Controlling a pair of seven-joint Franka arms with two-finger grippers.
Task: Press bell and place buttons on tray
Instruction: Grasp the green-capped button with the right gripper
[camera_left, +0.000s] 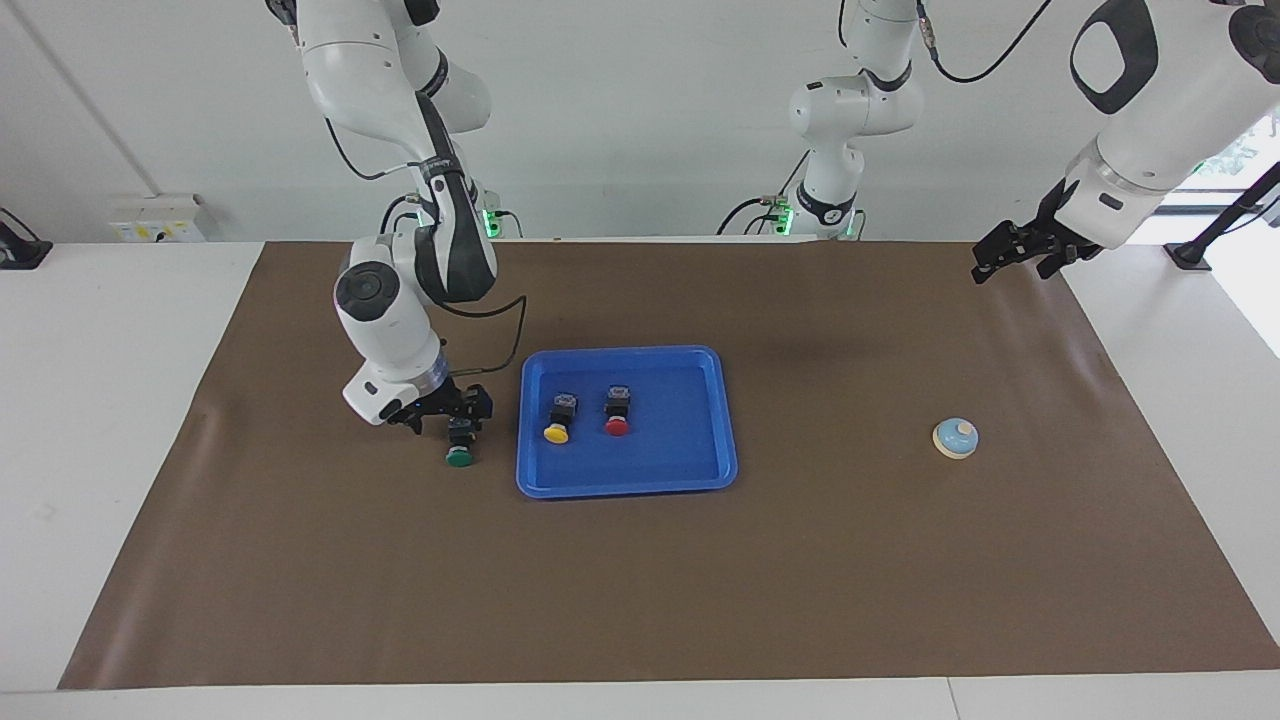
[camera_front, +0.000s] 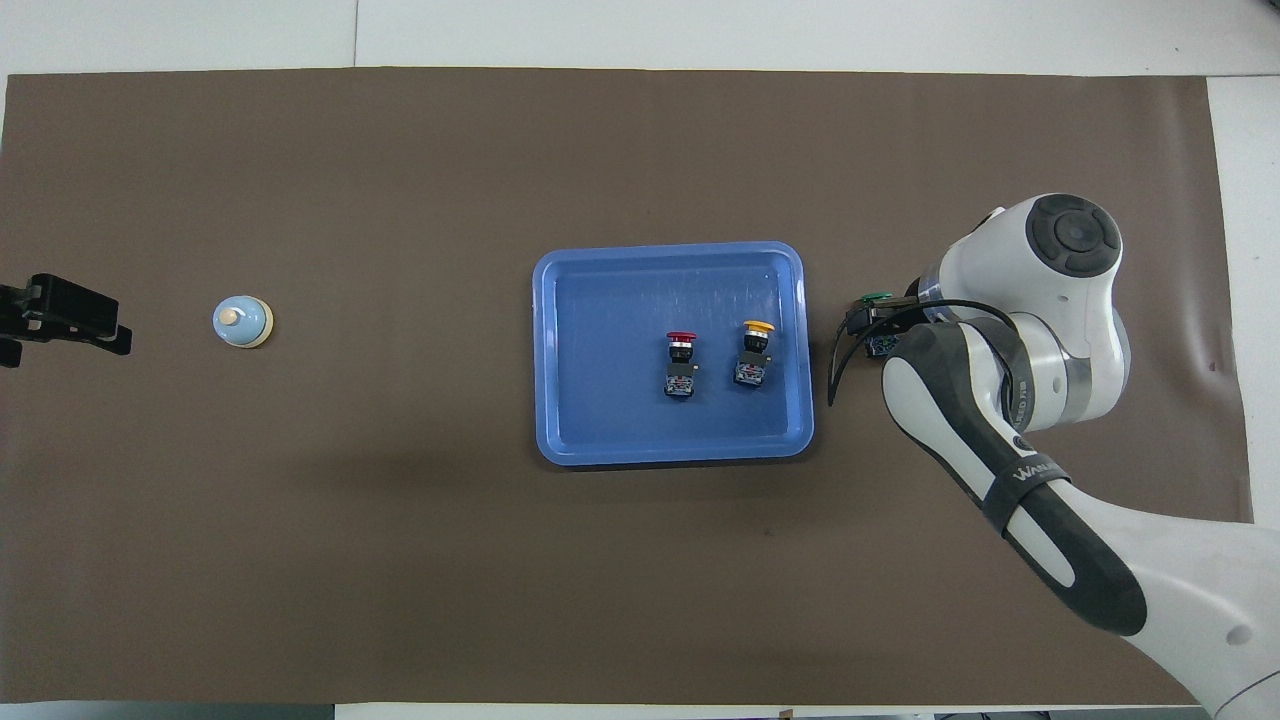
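Tray (camera_left: 627, 482): blue, sitting mid-bench on the brown mat (camera_left: 640, 600), and it's the landmark for everything here.
Yellow button (camera_left: 558, 419): already in the tray, lying on its side in the half toward the right arm's end.
Red button (camera_left: 616, 413): in the tray too, just beside the yellow one, toward the tray's middle.
Green button (camera_left: 459, 445): the last one out! It's just outside the tray's rim on the right arm's end, cap pointing away from the robots.
Right claw (camera_left: 462, 418): down at the green button, fingers either side of its black body and wide open, not clenched on it. Whether the button is off the mat, I cannot tell.
Bell (camera_left: 955, 438): well apart from the tray, toward the left arm's end, standing alone with nothing touching it.
Left claw (camera_left: 985, 262): waiting up in the air over the mat's corner, well away from the tray and short of the bell; it is wide open.
Score so far: two of three buttons home, by my count.
Left to do: carry the green one over the rim and drop it in. The bell shows no sign either way of having been pressed.
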